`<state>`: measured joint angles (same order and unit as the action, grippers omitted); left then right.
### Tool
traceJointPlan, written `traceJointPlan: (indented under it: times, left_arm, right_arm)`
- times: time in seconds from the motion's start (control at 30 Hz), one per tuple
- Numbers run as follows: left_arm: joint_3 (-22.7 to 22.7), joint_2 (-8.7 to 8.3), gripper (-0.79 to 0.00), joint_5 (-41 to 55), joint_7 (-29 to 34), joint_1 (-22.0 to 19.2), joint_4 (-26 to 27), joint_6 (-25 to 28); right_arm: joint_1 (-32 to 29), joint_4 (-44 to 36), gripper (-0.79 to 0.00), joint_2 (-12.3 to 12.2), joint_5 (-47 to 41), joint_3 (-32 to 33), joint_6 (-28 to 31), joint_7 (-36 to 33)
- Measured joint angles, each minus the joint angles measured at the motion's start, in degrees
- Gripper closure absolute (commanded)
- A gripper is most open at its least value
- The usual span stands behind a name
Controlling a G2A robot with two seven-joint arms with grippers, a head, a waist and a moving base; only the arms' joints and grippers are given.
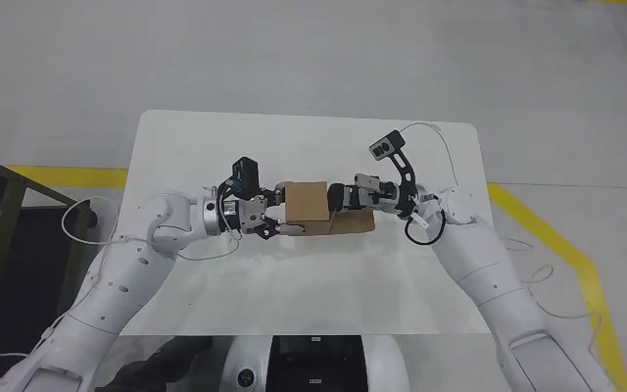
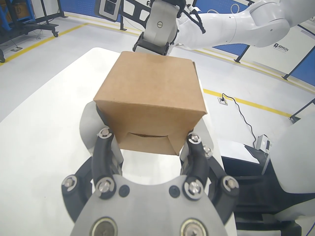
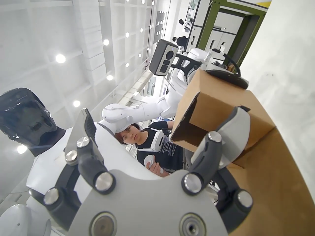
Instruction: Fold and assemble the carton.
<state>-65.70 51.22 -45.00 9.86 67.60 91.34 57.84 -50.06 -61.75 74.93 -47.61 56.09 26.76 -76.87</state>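
Note:
The brown carton (image 1: 307,202) is held up as a folded box over the middle of the white table (image 1: 196,147). One long flap (image 1: 355,223) lies flat toward the right arm. My left gripper (image 2: 147,124) is shut on the carton (image 2: 150,92), with a finger on each side wall at its closed end. My right gripper (image 3: 162,114) is open at the opposite end. One of its fingers (image 3: 233,128) rests against the carton (image 3: 216,99) beside the open mouth, and the other finger (image 3: 83,124) stands free in the air. The flap (image 3: 270,178) spreads beneath that wrist.
The table top around the carton is bare white, with its front edge (image 1: 313,333) close to the robot. A dark frame with green posts (image 1: 20,216) stands on the floor beyond the table's left side. Yellow tape (image 1: 549,235) marks the floor.

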Motion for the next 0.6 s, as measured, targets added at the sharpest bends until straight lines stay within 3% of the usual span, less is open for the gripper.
traceJointPlan:
  times: [0.33, 0.6]
  left_arm:
    - [-0.38, 0.13, -0.372, -0.25, 0.03, 0.09, -0.06, -0.19]
    - [-1.87, 0.08, -0.376, -0.29, -1.02, 0.37, -0.67, -0.2]
  right_arm:
    - [0.26, 1.41, -0.785, 0.33, 0.2, 0.67, 1.35, 0.7]
    - [-5.5, -2.66, -0.785, -2.53, 3.91, 10.77, 2.91, 8.49]
